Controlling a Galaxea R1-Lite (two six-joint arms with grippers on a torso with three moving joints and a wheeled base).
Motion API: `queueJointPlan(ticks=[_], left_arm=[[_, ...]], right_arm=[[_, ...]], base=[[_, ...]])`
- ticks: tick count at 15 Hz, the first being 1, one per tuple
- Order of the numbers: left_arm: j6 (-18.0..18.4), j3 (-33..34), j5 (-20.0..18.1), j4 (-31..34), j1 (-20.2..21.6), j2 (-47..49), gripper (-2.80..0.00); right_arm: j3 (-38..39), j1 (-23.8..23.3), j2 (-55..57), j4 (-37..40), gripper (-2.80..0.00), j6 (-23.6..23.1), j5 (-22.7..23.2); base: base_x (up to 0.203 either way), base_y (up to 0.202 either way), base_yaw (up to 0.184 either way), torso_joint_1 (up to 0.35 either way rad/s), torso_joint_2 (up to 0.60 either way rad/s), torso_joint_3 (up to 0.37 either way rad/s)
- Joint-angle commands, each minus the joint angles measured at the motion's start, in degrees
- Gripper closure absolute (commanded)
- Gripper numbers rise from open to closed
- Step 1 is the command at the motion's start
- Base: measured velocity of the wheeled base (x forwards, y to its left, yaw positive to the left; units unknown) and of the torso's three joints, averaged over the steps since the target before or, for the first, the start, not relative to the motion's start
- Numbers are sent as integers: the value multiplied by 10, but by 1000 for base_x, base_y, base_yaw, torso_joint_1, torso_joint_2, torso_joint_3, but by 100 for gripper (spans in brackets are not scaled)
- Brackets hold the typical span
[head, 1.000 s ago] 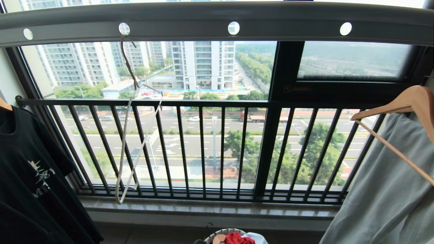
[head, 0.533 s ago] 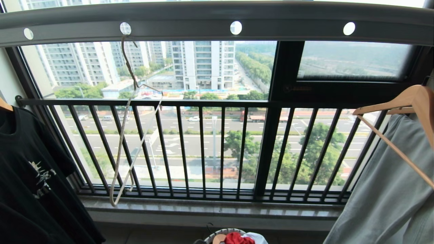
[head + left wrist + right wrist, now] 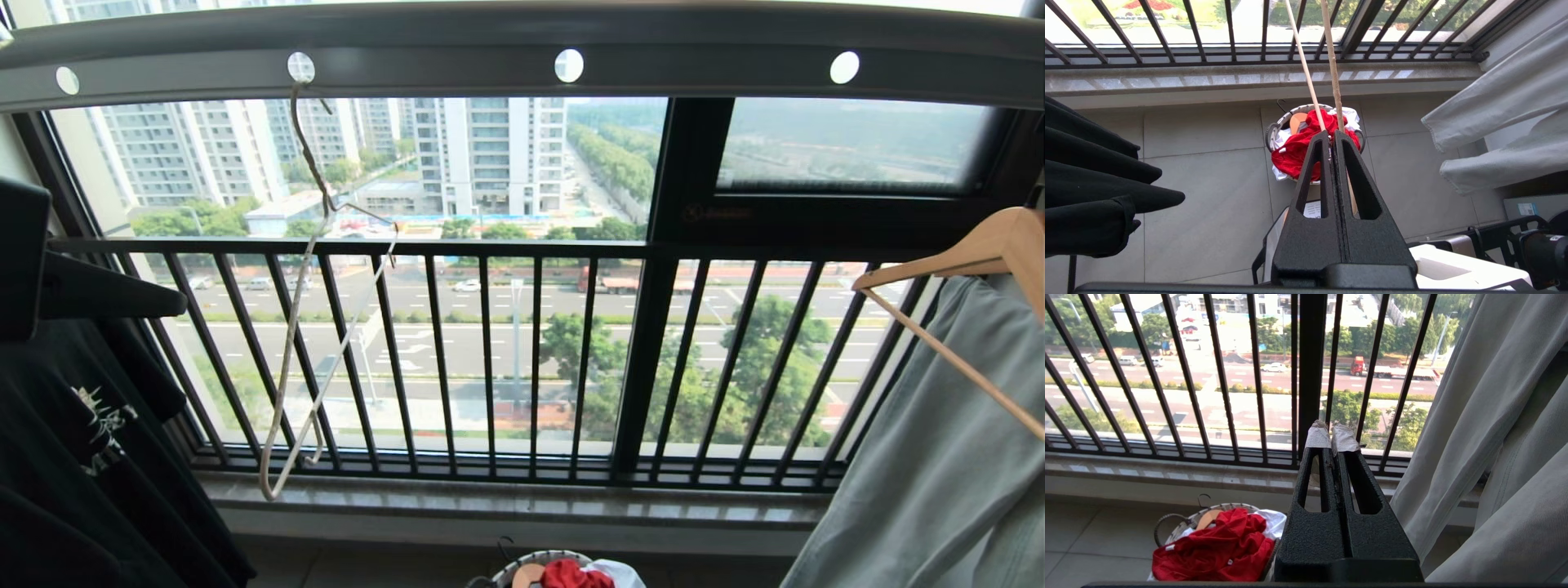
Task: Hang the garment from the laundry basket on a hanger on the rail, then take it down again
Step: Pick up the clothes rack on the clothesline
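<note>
Currently the rail [image 3: 522, 49] spans the whole top of the head view, grey with a row of round holes; black barred window railing [image 3: 506, 359] behind it over a stone sill [image 3: 506, 506]

Black T-shirt [image 3: 73, 441] hangs at far left, pale grey-green garment [image 3: 939, 457] at far right on a light-wood hanger [image 3: 980, 253]

Hanger [image 3: 306, 359], thin cream wire, hooked through the second hole from the left, hanging tilted and bare, nothing on it

Laundry basket [image 3: 1274, 132] sits on the tiled floor [image 3: 1208, 183] just below the sill. Contents: the garment [image 3: 1296, 151], red, bunched and spilling over the rim; white cloth [image 3: 1349, 116] under and beside it; a bit of a light-wood hanger [image 3: 1297, 120] poking out at the back. Basket is only at the bottom edge of the head view

Left gripper [image 3: 1332, 136] is up above the basket, jaws pressed together, empty; two wire runs of the hanger cross just past its tips, can't tell if touching

Right gripper [image 3: 1332, 437] is low beside the grey-green garment, taped tips together, holding nothing
</note>
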Motion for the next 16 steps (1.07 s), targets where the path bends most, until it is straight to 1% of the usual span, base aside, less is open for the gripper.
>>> queueJointPlan(ticks=[1, 2, 3, 4, 6, 8, 9, 12, 13, 15, 16], left_arm=[[-14, -20, 69, 5, -33, 44, 0], [-13, -21, 83, 3, -35, 45, 0], [-10, -22, 86, 0, -37, 46, -280], [-10, -22, 90, 0, -38, 48, -280], [-9, -21, 116, -1, -39, 60, -280], [-9, -21, 124, -7, -46, 74, -280], [-9, -17, 134, -32, -54, 85, -280], [-2, -10, 171, -92, -57, 143, -280], [5, -10, 186, -106, -59, 160, -280], [10, -7, 242, -121, -61, 185, -280], [9, -2, 253, -122, -60, 189, -280]], right_arm=[[0, 0, 1, 0, 0, 0, 0], [0, 0, 1, 0, 0, 0, 0], [0, 0, 1, 0, 0, 0, 0], [0, 0, 1, 0, 0, 0, 0], [0, 0, 1, 0, 0, 0, 0], [0, 0, 1, 0, 0, 0, 0], [0, 0, 1, 0, 0, 0, 0], [0, 0, 1, 0, 0, 0, 0], [0, 0, 1, 0, 0, 0, 0], [0, 0, 1, 0, 0, 0, 0], [0, 0, 1, 0, 0, 0, 0]], base=[[0, 0, 0, 0, 0, 0], [0, 0, 0, 0, 0, 0], [0, 0, 0, 0, 0, 0], [0, 0, 0, 0, 0, 0], [0, 0, 0, 0, 0, 0], [0, 0, 0, 0, 0, 0], [0, 0, 0, 0, 0, 0], [0, 0, 0, 0, 0, 0], [0, 0, 0, 0, 0, 0], [0, 0, 0, 0, 0, 0], [0, 0, 0, 0, 0, 0]])
